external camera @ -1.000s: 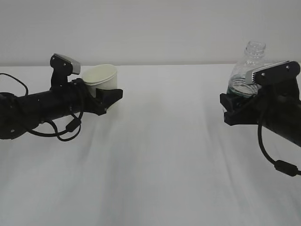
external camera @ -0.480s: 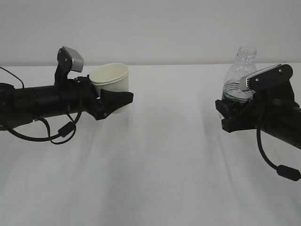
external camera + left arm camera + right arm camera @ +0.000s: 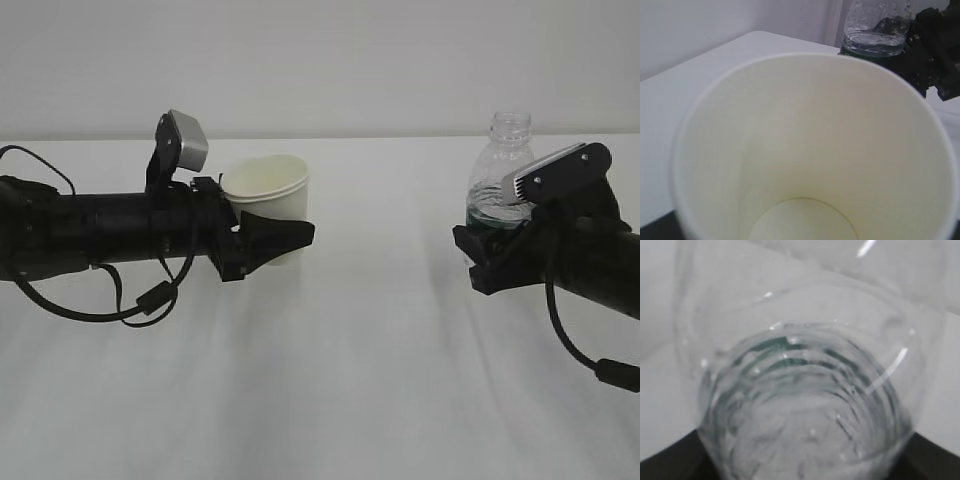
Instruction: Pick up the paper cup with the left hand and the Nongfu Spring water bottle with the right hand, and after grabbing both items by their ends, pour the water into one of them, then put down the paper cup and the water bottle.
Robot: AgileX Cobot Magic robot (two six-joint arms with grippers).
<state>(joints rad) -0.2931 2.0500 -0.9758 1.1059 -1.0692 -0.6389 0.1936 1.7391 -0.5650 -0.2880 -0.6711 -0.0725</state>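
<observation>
The white paper cup (image 3: 268, 185) stands upright above the table, its lower part clamped in my left gripper (image 3: 285, 236), which is shut on it. In the left wrist view the cup's cream inside (image 3: 805, 140) fills the frame and looks empty. The clear Nongfu Spring water bottle (image 3: 498, 170) is upright and uncapped, with my right gripper (image 3: 472, 256) shut around its green-labelled lower part. Water shows in the bottle (image 3: 805, 390) in the right wrist view. Across the cup's rim the bottle (image 3: 872, 30) and the right gripper (image 3: 935, 55) appear. A wide gap separates cup and bottle.
A white cloth covers the table (image 3: 350, 380), with a plain pale wall behind it. Black cables loop under both arms. Nothing else lies on the cloth in view.
My left arm has carried the cup to the right, toward the middle, and kept it upright. My right arm has shifted the bottle left and stood it straighter.
</observation>
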